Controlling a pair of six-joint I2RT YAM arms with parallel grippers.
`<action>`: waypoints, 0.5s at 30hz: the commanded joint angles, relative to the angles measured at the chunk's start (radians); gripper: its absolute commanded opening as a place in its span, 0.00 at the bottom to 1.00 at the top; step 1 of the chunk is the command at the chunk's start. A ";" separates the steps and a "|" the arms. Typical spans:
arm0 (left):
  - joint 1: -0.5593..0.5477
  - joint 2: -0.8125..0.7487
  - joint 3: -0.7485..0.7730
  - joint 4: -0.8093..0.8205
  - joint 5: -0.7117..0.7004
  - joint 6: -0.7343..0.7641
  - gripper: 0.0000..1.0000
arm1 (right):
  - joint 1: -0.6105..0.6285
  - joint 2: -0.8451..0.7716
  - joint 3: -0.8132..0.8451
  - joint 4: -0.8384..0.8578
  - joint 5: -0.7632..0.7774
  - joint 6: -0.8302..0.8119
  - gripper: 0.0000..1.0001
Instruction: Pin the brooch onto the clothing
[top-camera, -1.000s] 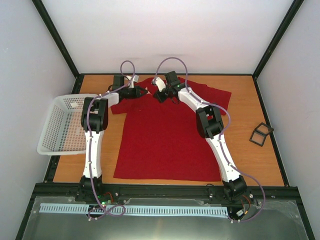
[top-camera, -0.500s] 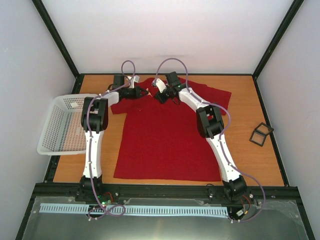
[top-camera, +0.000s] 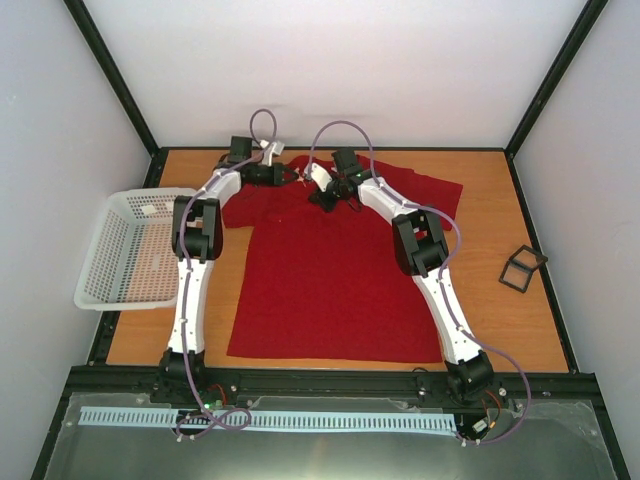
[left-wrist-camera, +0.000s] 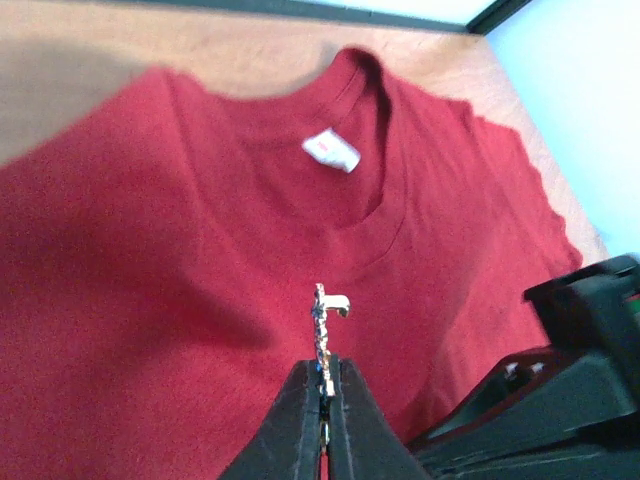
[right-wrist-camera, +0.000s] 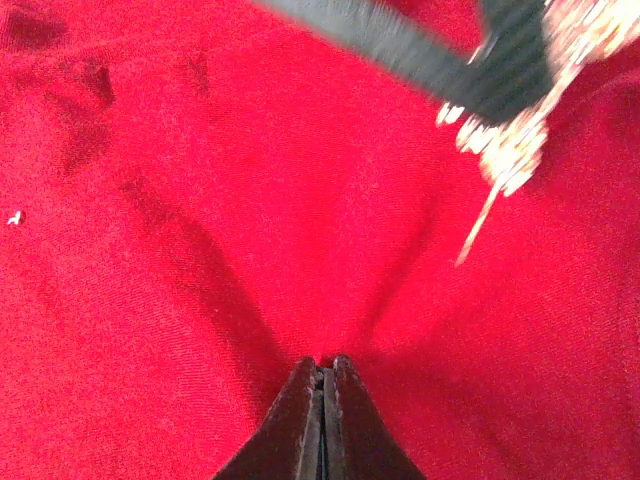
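The shirt (top-camera: 330, 290) lies flat, front up, on the wooden surface (top-camera: 500, 320), collar at the far side, with the white label (left-wrist-camera: 331, 151) showing inside the neck; both arms reach over it towards the collar; the left hand (left-wrist-camera: 322, 372) is closed on the brooch (left-wrist-camera: 322, 322), pinching its lower end so that the glittering piece stands up from the tips, above the cloth just below the neckline; in the right wrist view the brooch hangs at the upper right with its thin pin pointing down at the shirt, apart from it; the right hand (right-wrist-camera: 322, 372) is closed, tips together, low on the shirt where creases in the cloth run to meet them; whether cloth is caught between them I cannot tell; the right arm's dark body sits just beside the left hand, crowding the space by the collar; a white mesh basket (top-camera: 118, 300) sits at the left edge, beside the left sleeve; a small black square frame (top-camera: 522, 268) lies well apart at the right
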 joint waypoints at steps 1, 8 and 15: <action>0.010 0.061 0.073 -0.139 0.046 0.081 0.01 | -0.005 -0.050 -0.006 0.033 0.001 -0.052 0.03; 0.010 0.067 0.086 -0.160 0.094 0.084 0.01 | -0.005 -0.041 0.000 0.031 0.011 -0.109 0.03; 0.013 0.050 0.083 -0.156 0.152 0.028 0.01 | -0.005 -0.035 -0.003 0.016 0.034 -0.134 0.03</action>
